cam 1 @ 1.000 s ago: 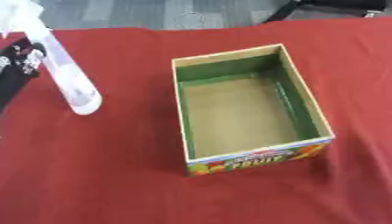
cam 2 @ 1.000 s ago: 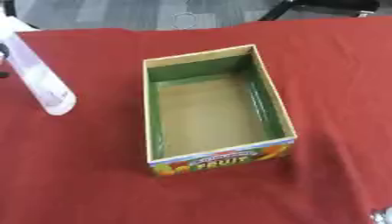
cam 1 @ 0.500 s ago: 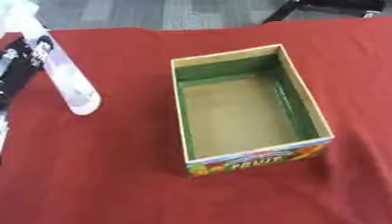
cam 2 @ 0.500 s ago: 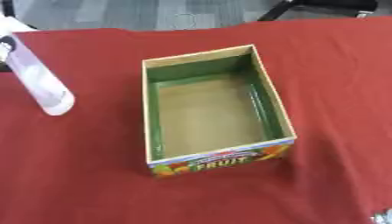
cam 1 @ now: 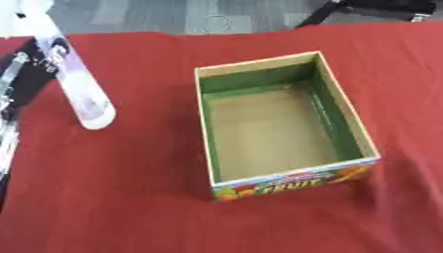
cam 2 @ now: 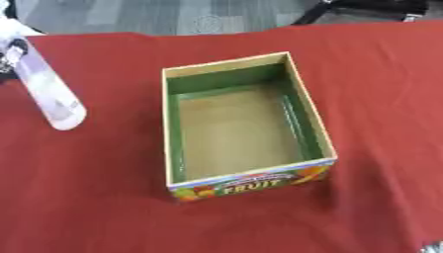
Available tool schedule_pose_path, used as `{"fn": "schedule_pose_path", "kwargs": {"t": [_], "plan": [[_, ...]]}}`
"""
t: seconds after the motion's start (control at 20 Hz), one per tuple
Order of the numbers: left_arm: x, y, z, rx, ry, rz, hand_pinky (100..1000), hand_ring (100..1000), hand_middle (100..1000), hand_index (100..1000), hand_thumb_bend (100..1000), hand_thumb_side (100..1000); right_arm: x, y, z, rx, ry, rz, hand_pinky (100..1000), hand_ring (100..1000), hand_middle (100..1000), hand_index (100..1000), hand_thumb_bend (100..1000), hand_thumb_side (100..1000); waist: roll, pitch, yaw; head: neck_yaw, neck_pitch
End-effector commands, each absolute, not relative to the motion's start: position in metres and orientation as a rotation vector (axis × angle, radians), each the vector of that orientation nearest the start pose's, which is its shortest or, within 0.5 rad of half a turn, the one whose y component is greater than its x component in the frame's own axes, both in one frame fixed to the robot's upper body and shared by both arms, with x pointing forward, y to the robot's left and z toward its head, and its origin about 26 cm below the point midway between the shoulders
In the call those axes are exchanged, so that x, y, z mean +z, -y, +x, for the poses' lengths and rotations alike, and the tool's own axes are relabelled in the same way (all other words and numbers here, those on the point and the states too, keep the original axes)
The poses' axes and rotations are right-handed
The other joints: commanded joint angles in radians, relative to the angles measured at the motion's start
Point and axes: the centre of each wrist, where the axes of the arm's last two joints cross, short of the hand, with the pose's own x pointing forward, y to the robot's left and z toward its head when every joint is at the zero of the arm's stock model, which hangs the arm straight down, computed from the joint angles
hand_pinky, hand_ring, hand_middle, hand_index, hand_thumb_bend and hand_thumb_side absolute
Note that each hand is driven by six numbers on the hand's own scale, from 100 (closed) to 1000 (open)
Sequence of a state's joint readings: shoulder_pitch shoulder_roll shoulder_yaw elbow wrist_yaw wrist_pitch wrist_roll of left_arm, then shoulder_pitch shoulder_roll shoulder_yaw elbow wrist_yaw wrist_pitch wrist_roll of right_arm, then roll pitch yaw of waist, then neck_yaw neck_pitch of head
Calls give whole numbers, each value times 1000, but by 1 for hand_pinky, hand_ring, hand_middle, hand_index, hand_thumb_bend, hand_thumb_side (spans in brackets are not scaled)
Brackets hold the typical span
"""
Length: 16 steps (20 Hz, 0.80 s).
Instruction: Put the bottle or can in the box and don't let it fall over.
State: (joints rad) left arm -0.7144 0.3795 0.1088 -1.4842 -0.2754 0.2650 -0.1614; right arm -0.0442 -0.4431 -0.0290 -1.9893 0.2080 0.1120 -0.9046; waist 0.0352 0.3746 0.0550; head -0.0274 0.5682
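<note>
A clear plastic bottle [cam 1: 79, 91] with a white cap stands upright on the red cloth, left of the box. My left hand [cam 1: 34, 55] is at the left edge, right against the bottle's upper part, with its black and silver arm running down that edge. Whether it holds the bottle is hidden. The open cardboard box [cam 1: 349, 129], green inside and with a "FRUIT" print on its near wall, sits in the middle with nothing in it. Only a pale speck of my right hand [cam 2: 429, 246] shows at the lower right corner.
The red cloth [cam 1: 130, 197] covers the whole table. Grey floor and a dark chair base [cam 1: 380, 9] lie beyond the far edge.
More of my left arm now shows along the left edge, lower down. The bottle and the box stand where they were.
</note>
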Motion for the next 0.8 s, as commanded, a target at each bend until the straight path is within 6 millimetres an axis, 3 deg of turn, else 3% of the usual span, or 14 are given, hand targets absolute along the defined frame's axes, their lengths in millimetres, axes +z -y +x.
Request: {"fn": "schedule_pose_path", "kwargs": {"t": [0.05, 0.4, 0.8], "plan": [[258, -291, 405, -490, 1888, 531, 823, 1000, 1000, 877, 100, 813, 150, 309, 268, -374, 2065, -1126, 543, 489, 493, 668, 100, 1000, -2, -14, -3, 3, -17], [263, -288, 403, -533, 1890, 568, 870, 1000, 1000, 917, 218, 916, 150, 309, 268, -374, 2064, -1125, 542, 487, 490, 666, 100, 1000, -1, -13, -3, 2, -18], [266, -291, 403, -550, 1852, 646, 884, 1000, 1000, 924, 213, 922, 150, 310, 268, -372, 2063, -1124, 543, 484, 488, 664, 100, 1000, 0, -16, -2, 1, -21]]}}
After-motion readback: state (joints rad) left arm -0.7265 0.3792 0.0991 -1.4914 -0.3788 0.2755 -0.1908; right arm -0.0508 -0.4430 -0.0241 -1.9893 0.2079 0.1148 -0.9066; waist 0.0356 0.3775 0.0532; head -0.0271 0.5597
